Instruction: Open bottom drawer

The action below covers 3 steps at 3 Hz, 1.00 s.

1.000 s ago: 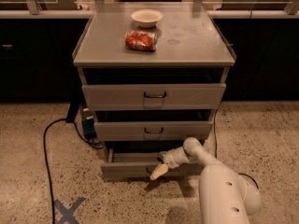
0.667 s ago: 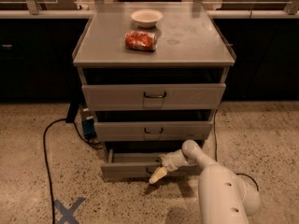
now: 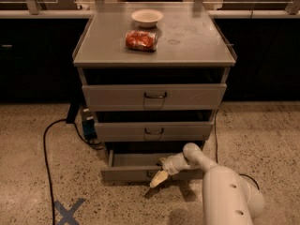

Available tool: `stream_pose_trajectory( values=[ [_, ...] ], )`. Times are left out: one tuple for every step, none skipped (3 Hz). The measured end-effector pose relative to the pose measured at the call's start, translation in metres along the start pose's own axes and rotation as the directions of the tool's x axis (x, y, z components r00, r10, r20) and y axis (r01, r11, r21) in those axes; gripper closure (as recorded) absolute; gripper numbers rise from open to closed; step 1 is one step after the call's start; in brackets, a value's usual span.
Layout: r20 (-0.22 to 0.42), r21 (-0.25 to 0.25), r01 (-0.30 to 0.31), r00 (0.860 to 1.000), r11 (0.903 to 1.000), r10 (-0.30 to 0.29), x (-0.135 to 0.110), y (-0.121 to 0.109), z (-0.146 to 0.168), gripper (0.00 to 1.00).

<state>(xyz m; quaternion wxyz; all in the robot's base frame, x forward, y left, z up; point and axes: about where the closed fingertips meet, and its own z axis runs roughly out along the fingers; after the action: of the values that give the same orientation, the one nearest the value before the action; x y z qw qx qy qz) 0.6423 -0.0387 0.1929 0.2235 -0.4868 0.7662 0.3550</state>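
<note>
The grey cabinet (image 3: pixel 154 46) has three drawers. The bottom drawer (image 3: pixel 129 173) is the lowest one, with a shallow grey front. It stands pulled out a short way, and its inside floor shows behind the front. My gripper (image 3: pixel 158 177) is at the middle of that front, right over the small dark handle, which it mostly hides. The white arm (image 3: pixel 220 191) reaches in from the lower right. The middle drawer (image 3: pixel 153 131) and the top drawer (image 3: pixel 154 96) each show a dark loop handle.
A white bowl (image 3: pixel 147 17) and a red crumpled drink can (image 3: pixel 141 41) lie on the cabinet top. A black cable (image 3: pixel 47 149) runs over the speckled floor at the left to a device (image 3: pixel 88 124) beside the cabinet. A blue tape cross (image 3: pixel 68 211) marks the floor.
The arm and gripper have shifted slightly outward with the bottom drawer's front. The drawer stands slightly farther out than before.
</note>
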Motion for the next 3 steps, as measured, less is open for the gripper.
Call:
stream_pose_trajectory(
  values=[
    [0.033, -0.016, -0.015, 0.999, 0.9998, 0.016, 0.011, 0.021, -0.003, 0.00],
    [0.033, -0.016, -0.015, 0.999, 0.9998, 0.016, 0.011, 0.021, -0.003, 0.00],
    [0.030, -0.053, -0.020, 0.999, 0.9984, 0.022, 0.019, 0.037, 0.003, 0.00]
  ],
)
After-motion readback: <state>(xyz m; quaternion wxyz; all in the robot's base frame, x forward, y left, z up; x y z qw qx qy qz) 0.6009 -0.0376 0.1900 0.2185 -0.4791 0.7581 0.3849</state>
